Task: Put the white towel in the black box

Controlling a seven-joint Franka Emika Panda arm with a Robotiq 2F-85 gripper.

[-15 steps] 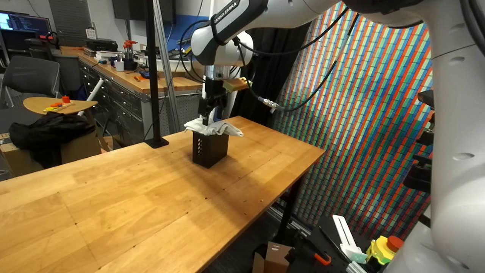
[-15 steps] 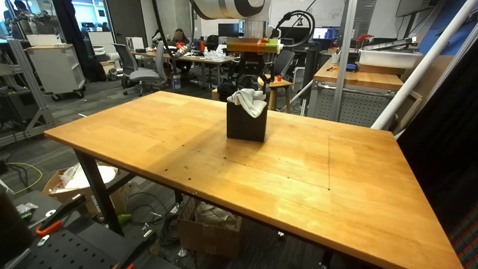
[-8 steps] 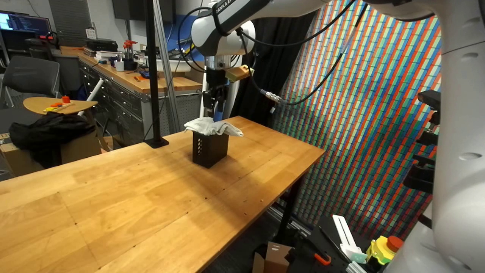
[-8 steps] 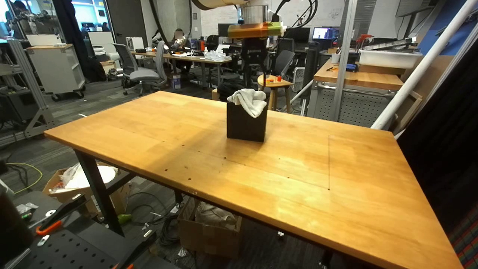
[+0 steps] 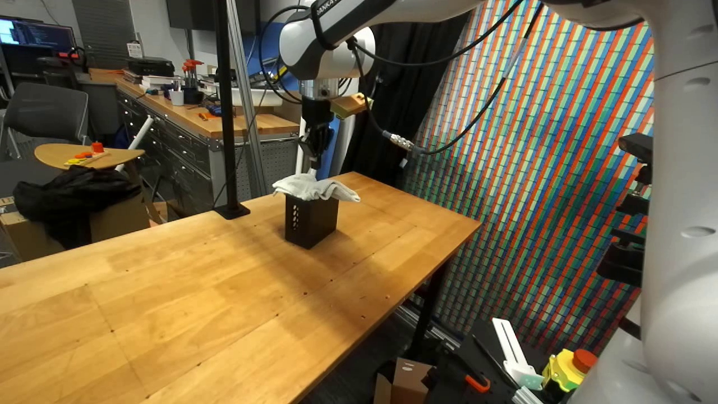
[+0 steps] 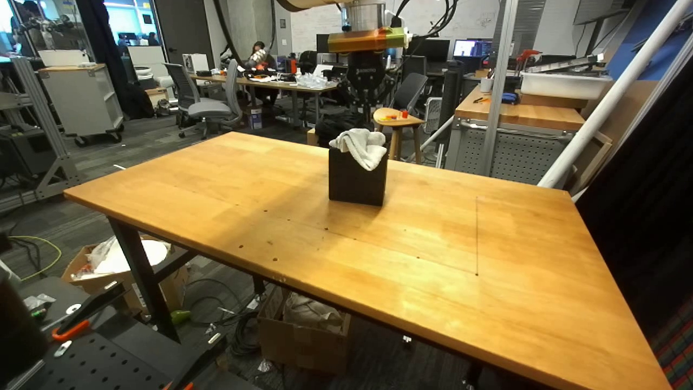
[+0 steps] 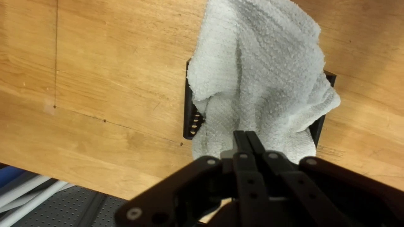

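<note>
Rising off the white towel (image 7: 268, 66), the gripper (image 7: 246, 132) is now hanging above it; jaws, spread earlier, are meeting with nothing between. Towel is lying unmoved across the mouth of the black box (image 6: 357, 181) on the counter (image 6: 243, 173), edges overhanging the walls. Reading: let go, but not fully in; likely needing tucking. Long axis is running roughly top to bottom in wrist view, upper end cropped, folded corner pointing right.

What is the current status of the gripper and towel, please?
Gripper shut, holding nothing. White towel heaped atop the black box, edges overhanging. Possible hindrance to full insertion: that overhang.
</note>
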